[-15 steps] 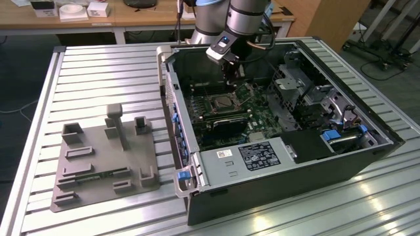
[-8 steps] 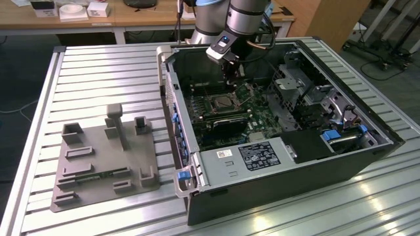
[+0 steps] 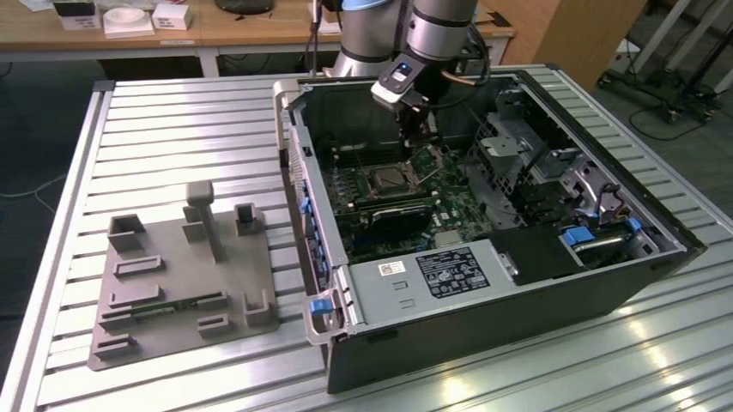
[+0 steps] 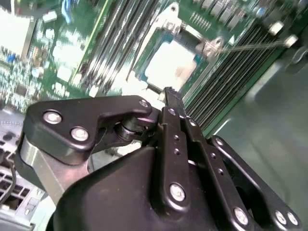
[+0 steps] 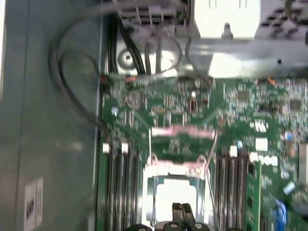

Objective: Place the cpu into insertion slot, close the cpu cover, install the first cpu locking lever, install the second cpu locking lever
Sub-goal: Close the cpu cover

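Currently your tool point(image 3: 414, 137) hangs inside the open computer case point(image 3: 516, 318), which lies on the slatted table point(image 3: 172, 129). Both wrist views show the fingers point(image 5: 176, 211) pressed together, with nothing between them.

Note the cpu point(image 4: 171, 67): its pale silvery top lies flat in the insertion slot point(image 5: 149, 190), on the green board point(image 5: 250, 110) between banks of long memory slots point(image 5: 120, 192). The tool's tips sit over one edge of the slot, just beside the cpu. You cannot tell whether they touch anything.

A thin metal lever rod point(image 4: 250, 44) reaches out from a corner of the slot across the memory slots.

At the exterior view's left, a grey fixture plate point(image 3: 172, 283) rests on the table, well apart from the case.
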Controlling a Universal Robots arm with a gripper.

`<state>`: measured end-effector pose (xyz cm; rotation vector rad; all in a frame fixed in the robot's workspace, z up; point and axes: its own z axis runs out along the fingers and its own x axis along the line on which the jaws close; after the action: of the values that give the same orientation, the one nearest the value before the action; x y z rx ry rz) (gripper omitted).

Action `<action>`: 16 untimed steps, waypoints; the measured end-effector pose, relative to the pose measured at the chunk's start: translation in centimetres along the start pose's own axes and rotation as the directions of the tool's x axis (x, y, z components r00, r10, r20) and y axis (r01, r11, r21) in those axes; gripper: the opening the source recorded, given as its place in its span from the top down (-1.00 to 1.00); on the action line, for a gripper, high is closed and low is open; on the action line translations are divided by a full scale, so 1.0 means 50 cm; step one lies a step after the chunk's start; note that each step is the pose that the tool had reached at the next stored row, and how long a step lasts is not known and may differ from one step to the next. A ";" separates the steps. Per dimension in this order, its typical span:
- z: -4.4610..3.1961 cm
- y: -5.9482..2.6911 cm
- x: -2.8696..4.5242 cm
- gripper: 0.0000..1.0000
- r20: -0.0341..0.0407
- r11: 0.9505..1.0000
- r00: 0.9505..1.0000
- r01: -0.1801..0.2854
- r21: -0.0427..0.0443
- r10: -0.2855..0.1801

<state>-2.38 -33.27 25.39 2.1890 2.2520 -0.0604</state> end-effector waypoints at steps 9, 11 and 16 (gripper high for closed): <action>-0.015 0.011 -0.001 0.80 0.000 1.000 1.000 0.000 0.001 0.000; -0.020 0.012 -0.001 0.80 0.000 1.000 1.000 0.000 0.001 0.000; -0.022 0.042 -0.002 0.80 0.000 1.000 1.000 0.000 0.005 0.000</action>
<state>-0.24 -33.27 26.41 2.1913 2.2542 -0.0658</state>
